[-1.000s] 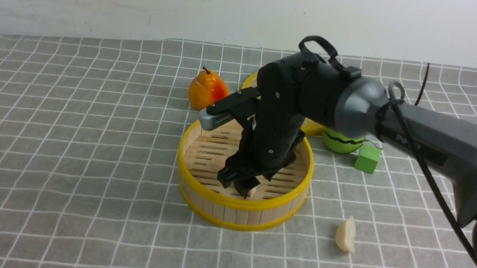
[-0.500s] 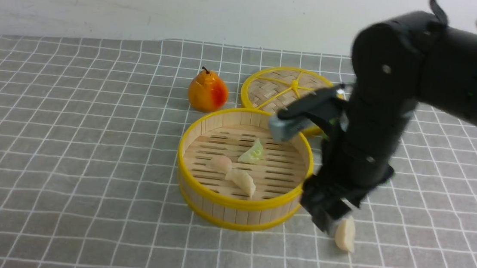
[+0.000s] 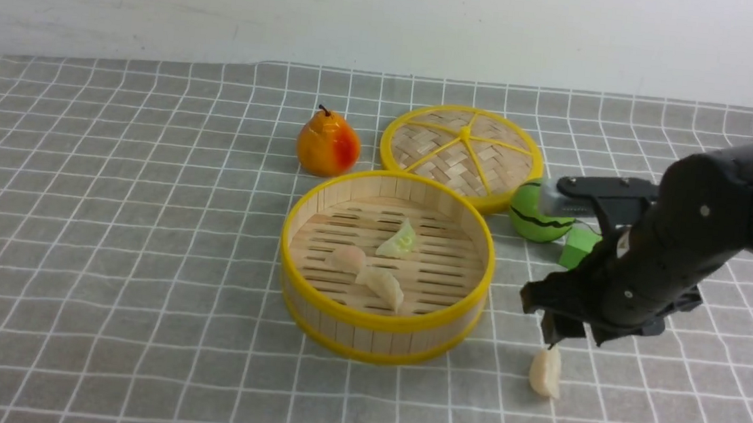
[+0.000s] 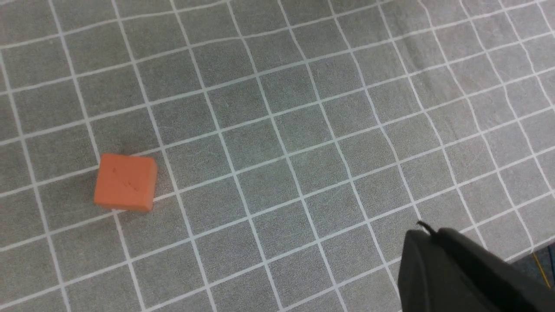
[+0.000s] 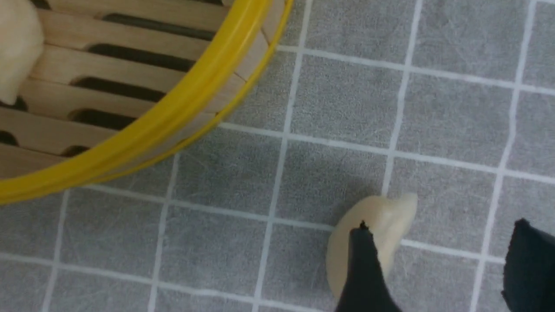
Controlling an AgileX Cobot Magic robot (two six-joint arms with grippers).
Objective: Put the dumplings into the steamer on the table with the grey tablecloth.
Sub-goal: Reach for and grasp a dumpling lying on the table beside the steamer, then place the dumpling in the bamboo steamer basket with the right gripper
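Two black fingers of the right gripper stand well apart with nothing between them, low over the grey tablecloth. In the right wrist view one fingertip overlaps the fourth dumpling, a cream-white one, though I cannot tell whether it touches. That dumpling lies on the cloth outside the steamer, near it on its right. On the steamer's slatted floor lie three more: the pale green dumpling, the pinkish dumpling and the second cream-white dumpling, the last two touching. Behind the steamer the woven lid lies flat, with the pear to its left. A green ball with a black wavy line and a green cube sit right of the lid. The left gripper is closed over bare cloth, well apart from an orange cube.
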